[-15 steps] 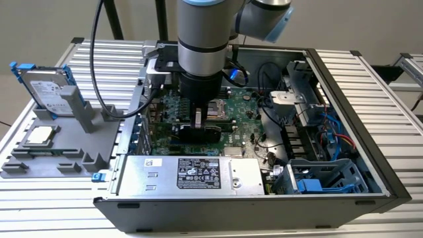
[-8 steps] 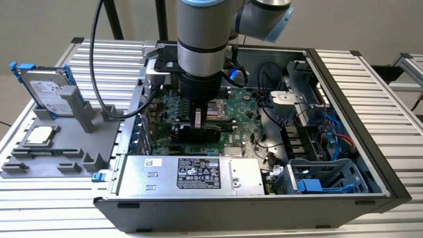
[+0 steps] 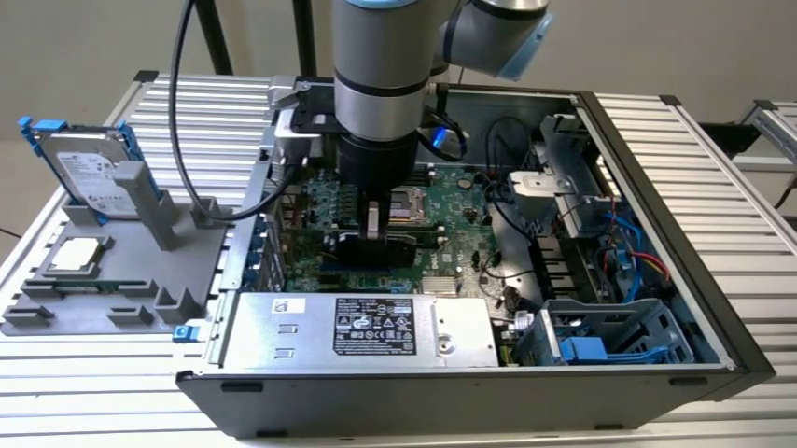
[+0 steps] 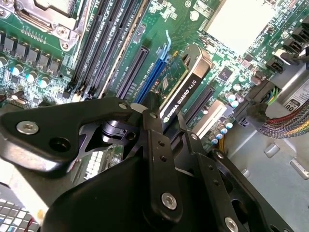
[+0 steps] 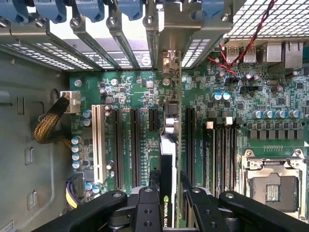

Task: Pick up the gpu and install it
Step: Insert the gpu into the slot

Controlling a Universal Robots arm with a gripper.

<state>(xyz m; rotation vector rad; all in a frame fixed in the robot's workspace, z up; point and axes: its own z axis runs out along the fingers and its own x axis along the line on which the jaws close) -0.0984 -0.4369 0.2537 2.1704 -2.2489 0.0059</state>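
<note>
1. Inside the open computer case [image 3: 697,308], the gripper [image 3: 371,233] reaches down over the motherboard [image 3: 461,219], hanging from the arm [image 3: 380,84] that comes in from above in the exterior view.
2. Its fingers [image 4: 159,159] are pressed against the two faces of the gpu [image 4: 181,89], pinching the card's upper edge between them; in the first wrist view the gpu [image 5: 169,159] runs edge-on straight out from between the fingers [image 5: 145,208].
3. Held upright, the card stands on edge over the row of expansion slots [image 5: 133,145], in line with the blue slot [image 4: 149,77] seen just beside it in the second wrist view.
4. Its far end points toward the rear slot brackets [image 5: 120,34] of the case, where a silver bracket [image 5: 169,58] lies in line with the card.
5. Whether the card's lower edge is seated in the slot or just above it cannot be told: the gripper's black body covers the near half of the card in both wrist views, and the arm blocks it in the exterior view.
6. Outside the case, toward the exterior view's left, a grey holder [image 3: 112,280] carries a hard drive [image 3: 88,173] standing upright and a processor chip [image 3: 75,254] lying flat, well apart from the gripper.
</note>
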